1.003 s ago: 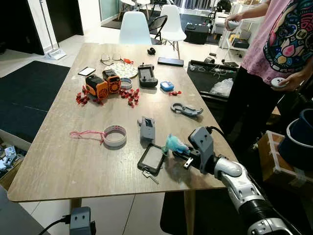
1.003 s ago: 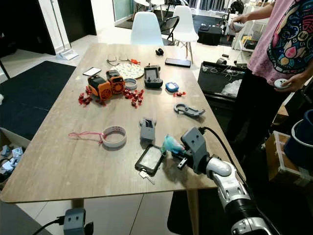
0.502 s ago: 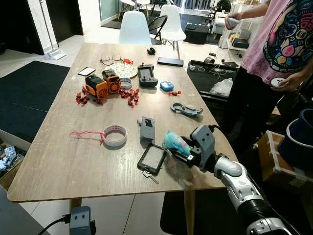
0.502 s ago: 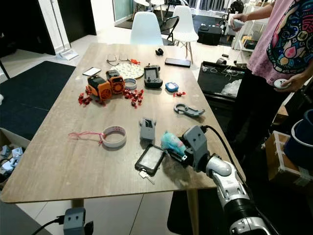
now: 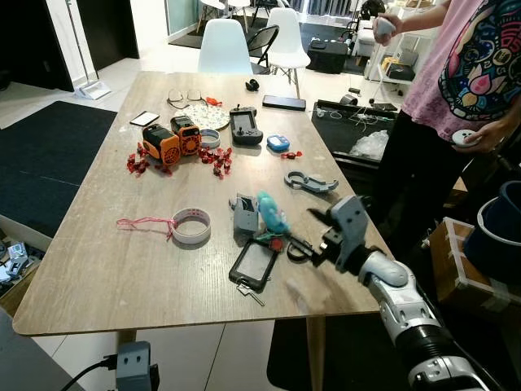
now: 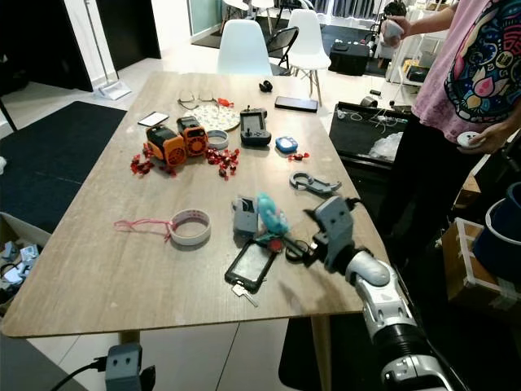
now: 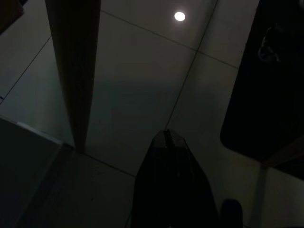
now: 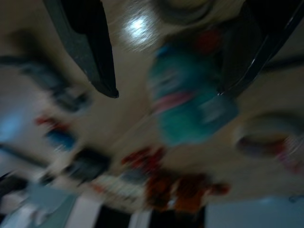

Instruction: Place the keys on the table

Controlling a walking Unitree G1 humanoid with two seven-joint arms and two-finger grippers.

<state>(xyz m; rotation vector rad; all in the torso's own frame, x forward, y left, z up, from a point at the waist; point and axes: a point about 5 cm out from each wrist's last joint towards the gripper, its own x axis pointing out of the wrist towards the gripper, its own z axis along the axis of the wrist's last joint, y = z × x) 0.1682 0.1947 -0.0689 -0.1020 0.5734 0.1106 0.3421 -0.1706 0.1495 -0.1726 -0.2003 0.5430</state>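
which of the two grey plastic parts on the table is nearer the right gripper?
The boxy grey block beside the teal keychain, close to the right gripper. The curved grey clip lies farther up the table.

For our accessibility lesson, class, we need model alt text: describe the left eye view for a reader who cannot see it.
The robot's right tool, fingers open, reaches over a long wooden table beside a teal fluffy keychain with keys lying near a black-framed phone-like device. Orange gadgets, red sweets and a white tape roll lie further off; a person in a pink shirt stands alongside.

right wrist view blurred, teal keychain smeared
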